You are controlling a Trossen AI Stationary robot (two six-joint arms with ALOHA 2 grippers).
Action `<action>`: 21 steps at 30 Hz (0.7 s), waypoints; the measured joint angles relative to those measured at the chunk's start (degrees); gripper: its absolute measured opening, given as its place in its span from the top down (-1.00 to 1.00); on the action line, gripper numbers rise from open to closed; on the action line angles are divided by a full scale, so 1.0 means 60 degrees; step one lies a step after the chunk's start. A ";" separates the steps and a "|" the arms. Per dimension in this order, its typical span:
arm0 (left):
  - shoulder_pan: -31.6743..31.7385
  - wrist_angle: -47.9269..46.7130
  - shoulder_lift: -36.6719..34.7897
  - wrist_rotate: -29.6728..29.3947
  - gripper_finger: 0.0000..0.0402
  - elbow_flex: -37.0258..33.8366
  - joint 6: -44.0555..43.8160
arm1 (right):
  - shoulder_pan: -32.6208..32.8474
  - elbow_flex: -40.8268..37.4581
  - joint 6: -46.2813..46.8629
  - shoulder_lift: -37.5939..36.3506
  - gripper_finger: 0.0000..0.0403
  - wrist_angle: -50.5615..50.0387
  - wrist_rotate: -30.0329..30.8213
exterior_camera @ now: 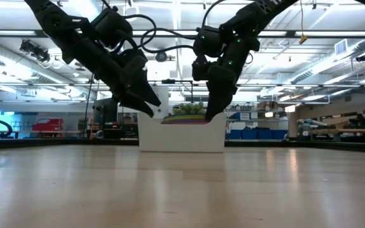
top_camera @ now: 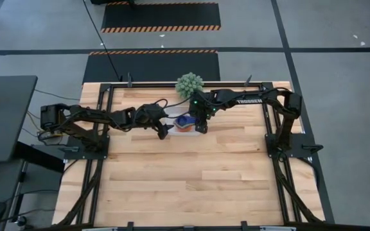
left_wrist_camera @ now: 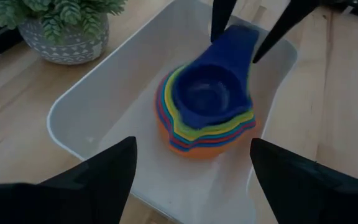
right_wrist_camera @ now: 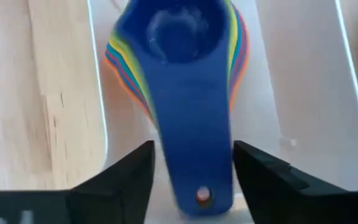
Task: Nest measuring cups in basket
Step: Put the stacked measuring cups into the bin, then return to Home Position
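Observation:
The white basket [top_camera: 172, 120] [exterior_camera: 182, 136] [left_wrist_camera: 73, 106] [right_wrist_camera: 291, 93] stands on the table's far middle. Inside it, the measuring cups [top_camera: 185, 122] [left_wrist_camera: 207, 124] sit nested in one stack, orange at the bottom and the dark blue cup [right_wrist_camera: 176, 37] on top. My right gripper [top_camera: 201, 127] [exterior_camera: 211, 114] [right_wrist_camera: 191, 168] reaches down at the basket's right end, half open around the dark blue cup's handle. My left gripper [top_camera: 162, 133] [exterior_camera: 149, 106] [left_wrist_camera: 191, 168] hovers open at the basket's left end, touching nothing. My right gripper has the dark blue cup's flat handle [right_wrist_camera: 191, 124] between its two fingers, which lie across the handle's width near its free end. It comes from above, slanting down from the table's right. The cup's bowl rests in the stack, and the handle points toward the gripper.
A round spiky green plant in a grey pot [top_camera: 189, 84] [left_wrist_camera: 67, 31] stands just beyond the basket at the table's far edge. The black frame rails [top_camera: 105, 128] run along both sides. Bare wood [top_camera: 191, 179] fills the near half of the table.

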 joint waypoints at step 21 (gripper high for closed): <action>-0.0460 -0.0413 -0.2424 0.0235 -0.30 -0.0104 -0.1129 | 0.0174 -0.0949 0.1316 -0.2020 -0.42 0.1182 -0.0055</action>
